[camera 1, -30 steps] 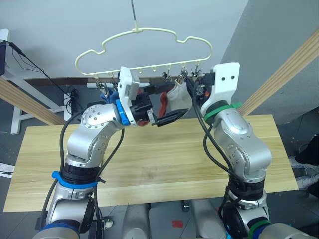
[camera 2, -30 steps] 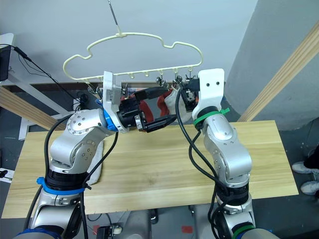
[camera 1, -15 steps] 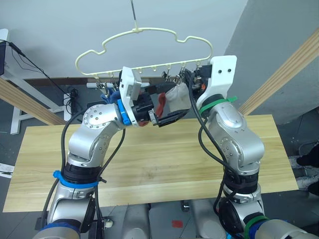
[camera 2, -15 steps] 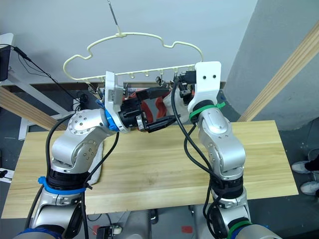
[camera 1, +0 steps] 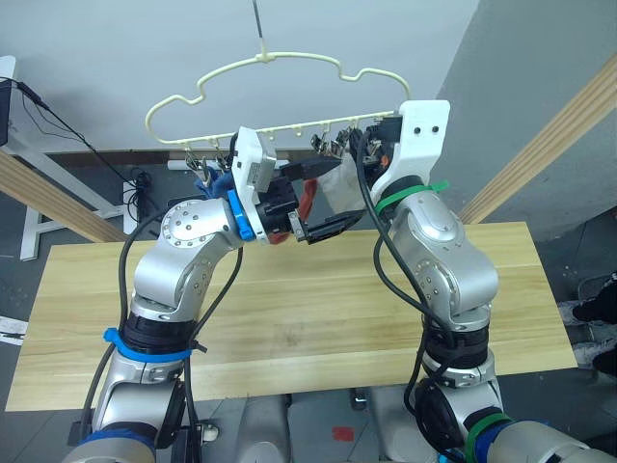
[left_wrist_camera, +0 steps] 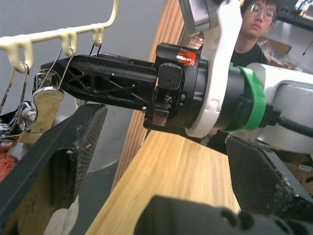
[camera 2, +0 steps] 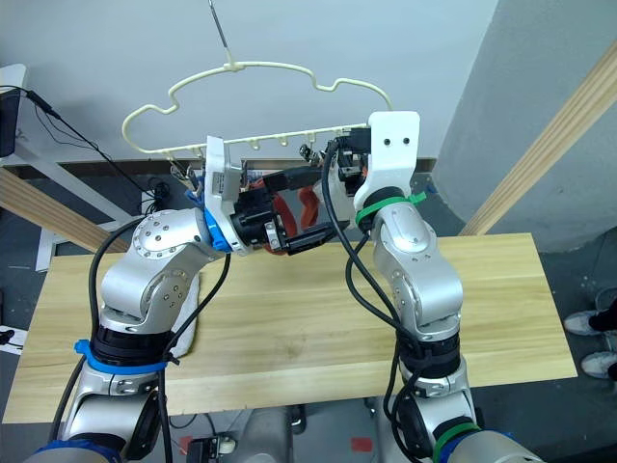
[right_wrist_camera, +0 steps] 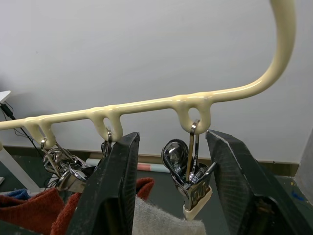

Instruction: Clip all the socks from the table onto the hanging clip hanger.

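Clip hanger (camera 1: 280, 82) hangs above the far edge of the table (camera 1: 289, 318), long axis running across the scene, hook end up, clip row along its lower bar. In the right wrist view three loops of that bar each carry a metal clip; the outermost clip (right_wrist_camera: 190, 183) hangs straight down, its jaws just above a grey sock (right_wrist_camera: 156, 220). Grey sock (camera 1: 337, 193) hangs below the right-hand part of the bar with its long axis roughly vertical, top edge up at the clips; much of it is covered by both arms. Beside it toward the hanger's middle hangs a rust red sock (camera 1: 308, 196), only a strip visible; a second red piece shows under the neighbouring clips in the right wrist view, whether same sock or another cannot be told. A bit of blue sock (camera 1: 214, 178) shows under the hanger's left end, mostly hidden behind the left arm. Left gripper (camera 1: 318, 204) is open, the hanging socks beyond one finger, not between the two. Right gripper (right_wrist_camera: 168, 196) is open too, its two fingers straddling the outermost clip without touching it. A person shows partly behind the right arm in the left wrist view.
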Robot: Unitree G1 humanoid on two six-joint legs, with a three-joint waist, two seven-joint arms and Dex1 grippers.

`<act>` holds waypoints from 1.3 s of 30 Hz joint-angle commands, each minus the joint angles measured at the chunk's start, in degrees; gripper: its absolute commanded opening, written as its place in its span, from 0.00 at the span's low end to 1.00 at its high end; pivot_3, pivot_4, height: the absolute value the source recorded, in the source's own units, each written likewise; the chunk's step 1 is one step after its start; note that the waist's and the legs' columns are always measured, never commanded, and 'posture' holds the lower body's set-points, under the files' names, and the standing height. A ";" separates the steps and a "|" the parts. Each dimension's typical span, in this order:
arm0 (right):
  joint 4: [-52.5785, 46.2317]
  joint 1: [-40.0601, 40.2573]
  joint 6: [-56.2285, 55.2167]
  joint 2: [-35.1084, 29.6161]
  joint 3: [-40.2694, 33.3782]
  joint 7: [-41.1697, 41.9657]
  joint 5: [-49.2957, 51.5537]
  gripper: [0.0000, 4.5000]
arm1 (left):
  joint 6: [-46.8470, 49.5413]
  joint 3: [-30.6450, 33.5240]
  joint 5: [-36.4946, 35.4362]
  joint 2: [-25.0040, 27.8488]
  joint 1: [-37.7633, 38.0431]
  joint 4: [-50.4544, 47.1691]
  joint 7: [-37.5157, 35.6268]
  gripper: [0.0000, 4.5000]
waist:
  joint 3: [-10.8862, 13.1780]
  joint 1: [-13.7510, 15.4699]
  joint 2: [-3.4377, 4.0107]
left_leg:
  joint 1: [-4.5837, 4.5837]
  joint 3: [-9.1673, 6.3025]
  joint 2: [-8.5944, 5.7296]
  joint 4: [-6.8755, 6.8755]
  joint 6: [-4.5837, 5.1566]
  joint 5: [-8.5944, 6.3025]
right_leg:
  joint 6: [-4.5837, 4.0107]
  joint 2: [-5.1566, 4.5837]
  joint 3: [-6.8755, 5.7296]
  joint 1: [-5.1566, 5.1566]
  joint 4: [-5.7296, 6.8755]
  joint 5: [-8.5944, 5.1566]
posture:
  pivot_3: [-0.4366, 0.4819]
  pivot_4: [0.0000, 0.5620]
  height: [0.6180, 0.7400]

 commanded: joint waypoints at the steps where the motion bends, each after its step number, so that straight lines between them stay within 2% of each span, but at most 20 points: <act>1: -3.11 -0.02 0.06 -0.15 0.50 -0.86 -1.00 0.50 | -0.70 -0.16 0.56 0.20 0.07 -1.66 -0.02 1.00 | 0.00 0.00 0.00 | 0.00 0.00 0.00 0.00 0.00 0.00 | 0.00 0.00 0.00 0.00 0.00 0.00 | 0.35 0.73 0.68; 12: -5.51 2.45 1.07 -2.89 1.56 -0.26 -2.37 0.50 | -0.97 0.09 0.77 -0.25 -0.23 -1.26 -0.19 1.00 | 0.00 -0.03 0.00 | 0.00 0.01 0.01 0.00 -0.01 0.00 | 0.01 0.00 0.01 0.00 0.01 -0.01 | 0.34 0.73 0.68; 26: -5.60 2.01 1.06 1.21 -2.33 -1.86 -0.37 0.50 | -0.73 0.23 0.47 -0.55 -0.54 -1.20 -0.09 1.00 | 0.00 -0.01 0.00 | 0.00 0.01 0.00 0.00 0.00 0.00 | 0.01 0.00 0.00 0.00 0.00 0.00 | 0.34 0.72 0.68; 39: -6.49 1.99 1.37 2.56 -2.72 -2.26 1.47 0.50 | -0.62 0.11 0.42 -1.02 -0.66 -1.11 -0.01 1.00 | 0.00 -0.02 0.00 | 0.00 0.00 0.00 0.00 0.00 0.00 | 0.00 0.00 0.00 0.00 0.00 0.00 | 0.33 0.72 0.68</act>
